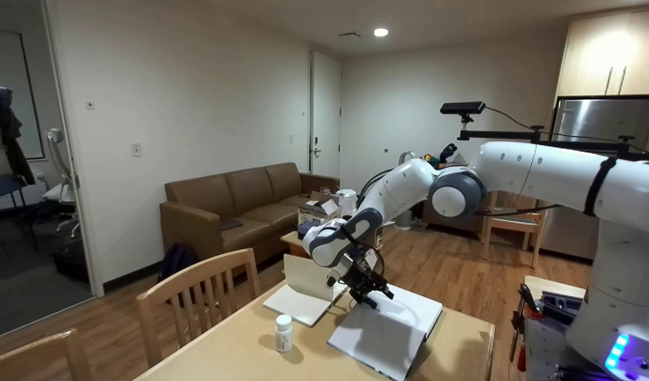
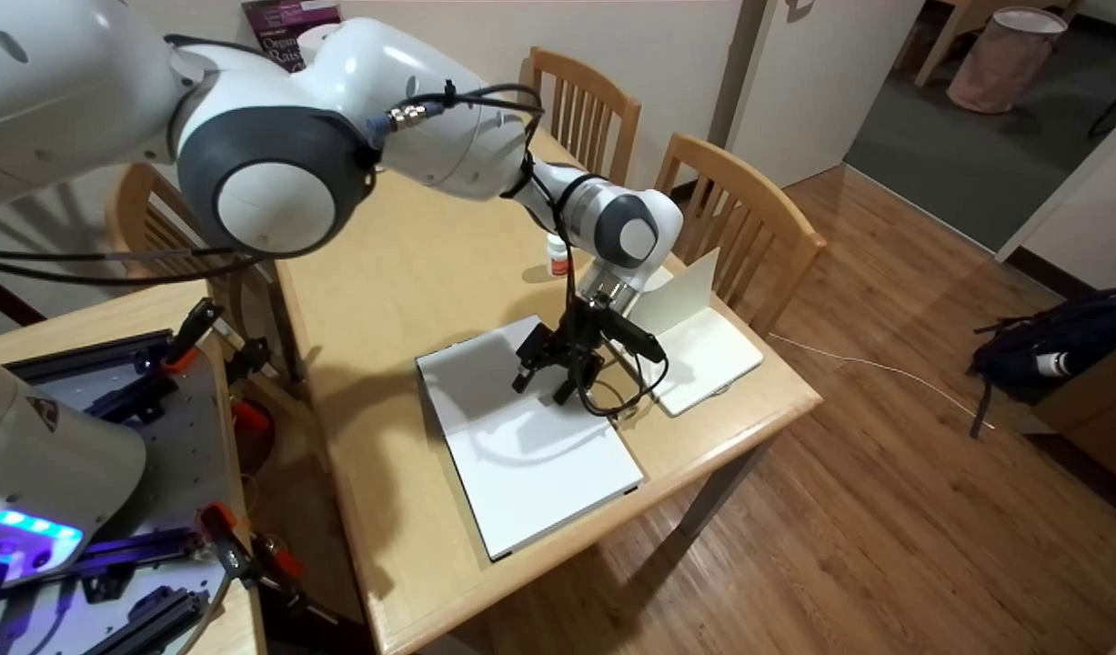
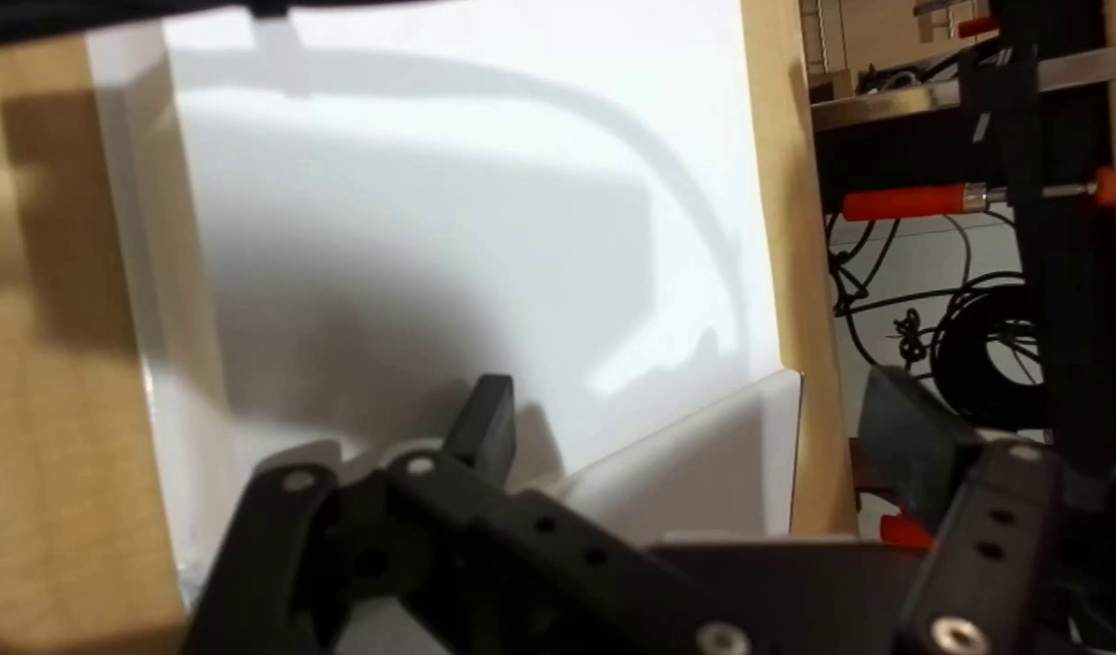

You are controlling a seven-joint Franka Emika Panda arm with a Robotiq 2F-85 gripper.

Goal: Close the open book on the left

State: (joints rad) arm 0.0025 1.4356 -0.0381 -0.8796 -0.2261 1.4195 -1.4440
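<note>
- The tabletop (image 2: 385,273): any push toward its end edge should, I think, be gentle.
- The open book (image 2: 521,446): lies white pages up, near this end edge. I would lift the thinner-looking half, farther from the edge, by its outer border and fold it over.
- The smaller book (image 2: 698,350): near one corner; better not to brush it.
- The hand (image 2: 541,389): above the pages, fingers (image 3: 487,432) spread, grasping nothing. If it touches, I cannot tell.
- The white bottle (image 1: 283,335): leave alone.
</note>
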